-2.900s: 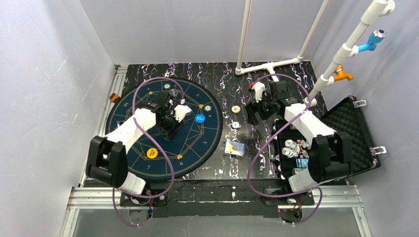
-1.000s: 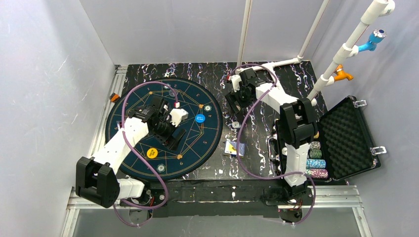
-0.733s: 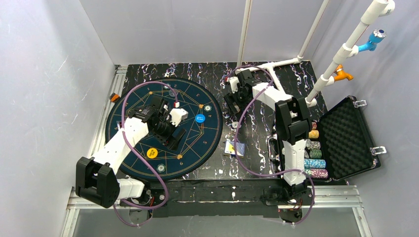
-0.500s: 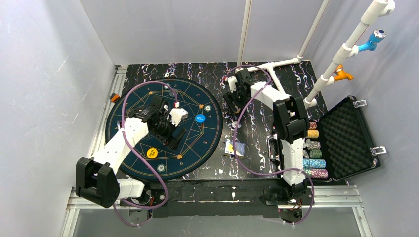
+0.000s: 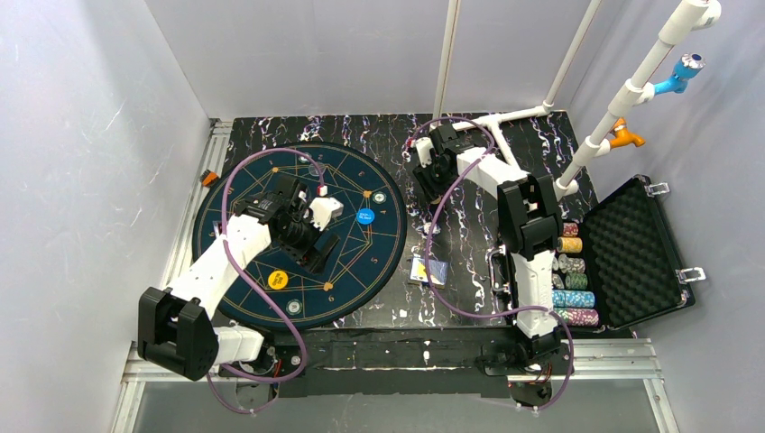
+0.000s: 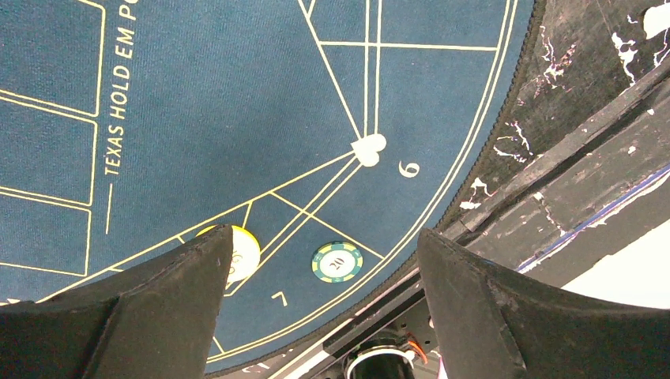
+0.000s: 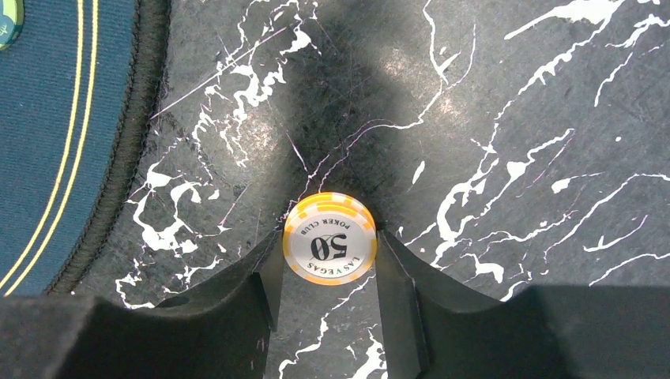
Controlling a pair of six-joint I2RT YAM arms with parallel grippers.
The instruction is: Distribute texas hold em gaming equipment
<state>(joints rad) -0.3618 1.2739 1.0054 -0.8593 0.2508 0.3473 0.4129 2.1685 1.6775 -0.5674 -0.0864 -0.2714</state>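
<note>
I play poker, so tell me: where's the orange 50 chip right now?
In the right wrist view, the orange 50 chip sits between the right gripper's fingers, over the black table beside the blue mat.

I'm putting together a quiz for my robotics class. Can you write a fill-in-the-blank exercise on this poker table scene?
1. The right hand is shut on an orange chip marked ____.
2. The left hand is open above the blue mat printed TEXAS HOLD ____.
3. The green chip lying on that mat shows the number ____.

Missing words: 50; EM; 20
</note>
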